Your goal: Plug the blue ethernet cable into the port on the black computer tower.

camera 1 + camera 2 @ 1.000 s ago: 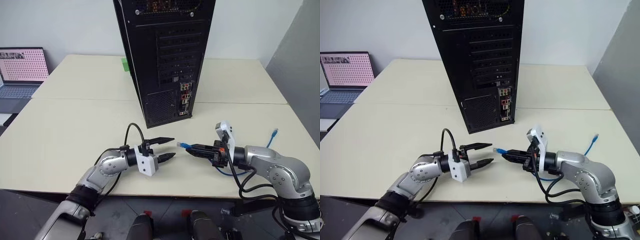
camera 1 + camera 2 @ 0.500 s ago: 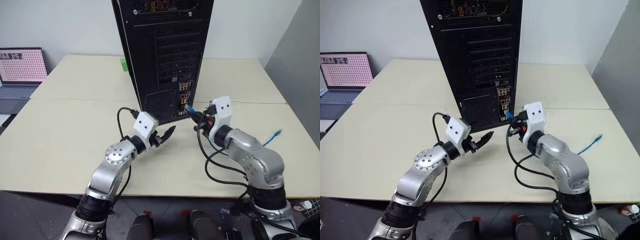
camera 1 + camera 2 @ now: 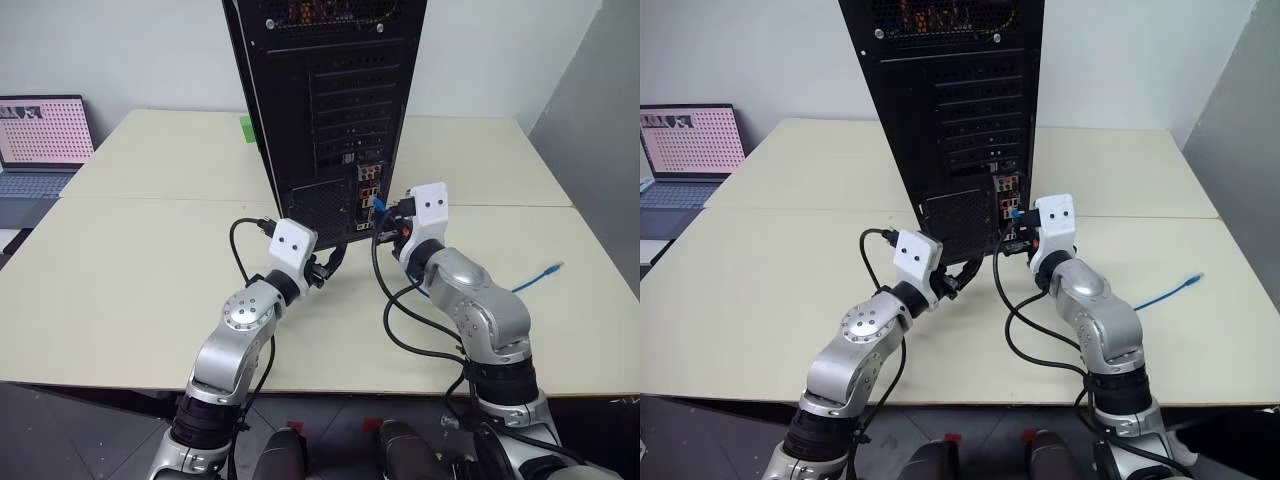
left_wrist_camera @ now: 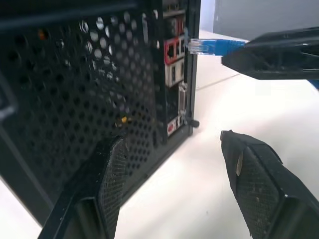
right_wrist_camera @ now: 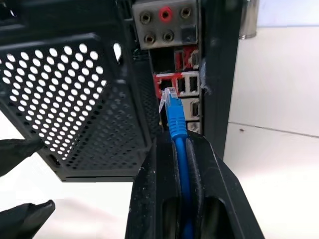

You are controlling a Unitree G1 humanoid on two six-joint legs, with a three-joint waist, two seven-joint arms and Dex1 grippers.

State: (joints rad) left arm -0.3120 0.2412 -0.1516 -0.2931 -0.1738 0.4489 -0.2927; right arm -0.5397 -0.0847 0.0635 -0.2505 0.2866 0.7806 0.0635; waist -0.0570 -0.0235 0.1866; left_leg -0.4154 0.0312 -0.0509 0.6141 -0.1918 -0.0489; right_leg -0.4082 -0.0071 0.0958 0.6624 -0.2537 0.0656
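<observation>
The black computer tower (image 3: 330, 110) stands upright on the table with its rear panel facing me. My right gripper (image 5: 178, 139) is shut on the blue ethernet cable (image 5: 175, 122), just behind its clear plug. The plug tip hovers right in front of the port (image 5: 165, 83), a red-framed socket low in the connector cluster (image 3: 368, 195). Seen from the side, a small gap separates the plug (image 4: 197, 46) from the panel. The cable's loose end (image 3: 545, 270) lies on the table to the right. My left gripper (image 4: 174, 142) is open and empty, level beside the perforated vent at the tower's base.
An open grey laptop (image 3: 40, 140) sits at the far left. A small green object (image 3: 247, 128) peeks out behind the tower. Black arm cables (image 3: 400, 320) loop over the cream table (image 3: 130, 260) below my right wrist. A grey wall panel (image 3: 600, 130) rises at the right.
Both arms rose from low over the table's front and swung in to the tower's rear panel. The right one carried the plug up to the connector cluster. The left wrist rolled, staying open.
</observation>
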